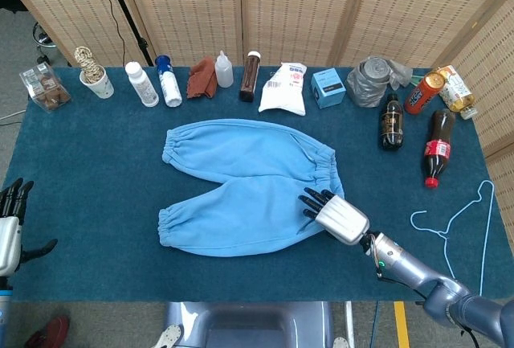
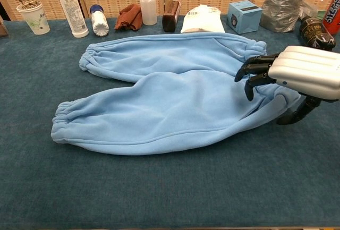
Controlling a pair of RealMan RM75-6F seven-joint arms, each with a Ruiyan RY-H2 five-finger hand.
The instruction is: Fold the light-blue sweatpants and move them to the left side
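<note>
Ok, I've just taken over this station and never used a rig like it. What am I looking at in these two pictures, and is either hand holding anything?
One picture comes from the robot's head, looking down on the whole table; the other from its chest, lower and closer. The robot has two arms, each ending in a mechanical hand with black fingers.

The right hand reaches over the waistband end of the light-blue sweatpants, fingers curled down above the elastic, thumb beside the near edge. Whether it has gripped the cloth yet, neither view settles. The left hand sits at the table's near left corner, fingers apart, holding nothing.

The sweatpants lie flat and unfolded, legs pointing left. Bottles, a cup, a brown cloth, a white pouch and a small blue box line the far edge. A wire hanger lies at the right.
</note>
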